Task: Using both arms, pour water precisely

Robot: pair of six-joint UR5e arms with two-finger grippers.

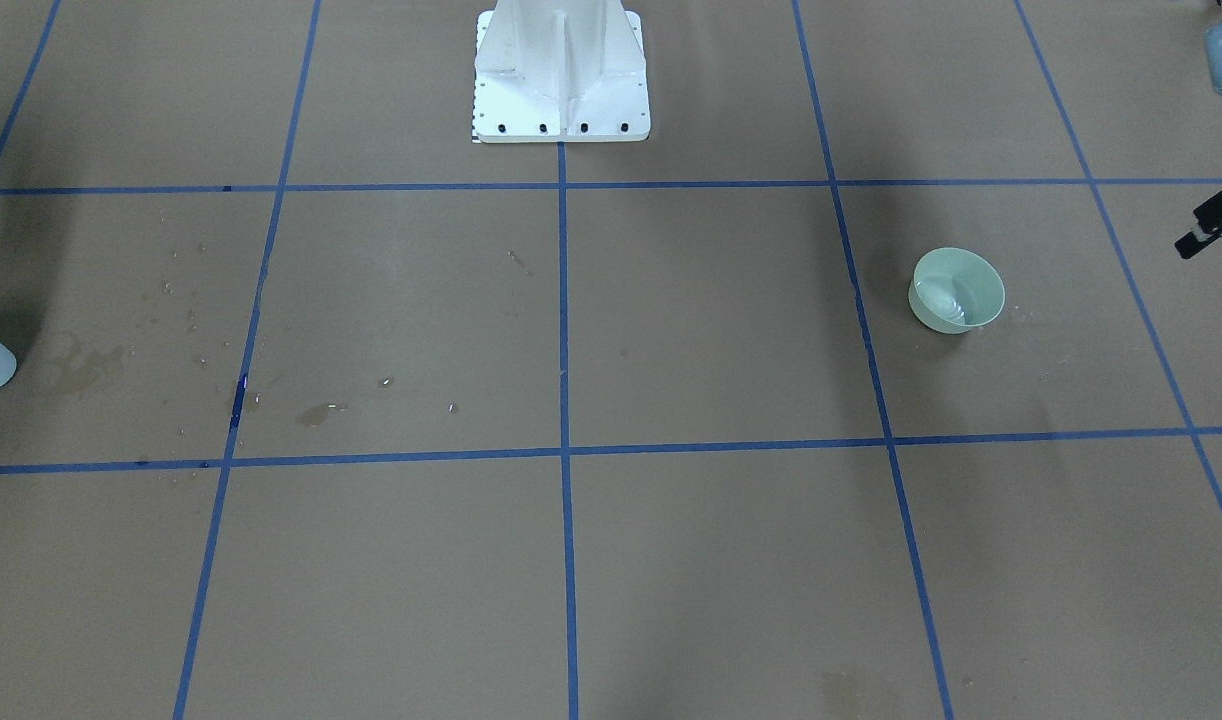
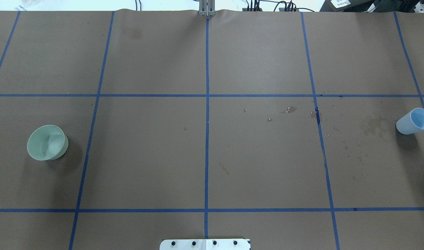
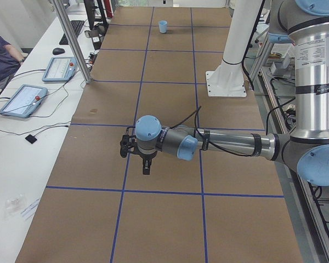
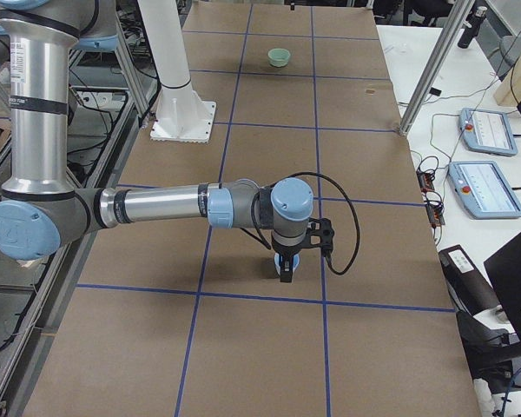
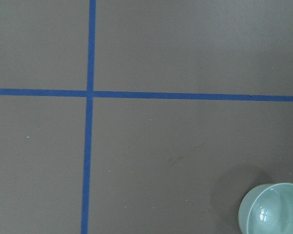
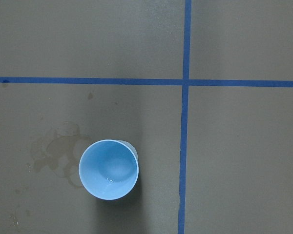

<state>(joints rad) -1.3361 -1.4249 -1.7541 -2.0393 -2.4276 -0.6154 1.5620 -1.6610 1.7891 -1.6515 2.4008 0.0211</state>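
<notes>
A pale green bowl [image 1: 956, 290] [image 2: 47, 142] stands on the brown table on my left side. It shows in the lower right corner of the left wrist view [image 5: 273, 210] with a faint sheen inside. The left gripper [image 3: 146, 169] hangs above the table beside it; only a black part of it reaches the front view's right edge [image 1: 1211, 228], and I cannot tell its state. A light blue cup [image 2: 415, 121] [image 6: 108, 169] stands far right, with faint glints of water [image 6: 110, 180] at its bottom. The right gripper [image 4: 285, 269] hovers over the cup; its state cannot be told.
The white pedestal base [image 1: 561, 75] is bolted at the robot's edge of the table. Dark wet stains [image 2: 373, 125] and droplets [image 2: 290, 109] mark the paper near the cup. Control tablets [image 3: 22, 99] and a seated person [image 3: 0, 52] are at the side bench.
</notes>
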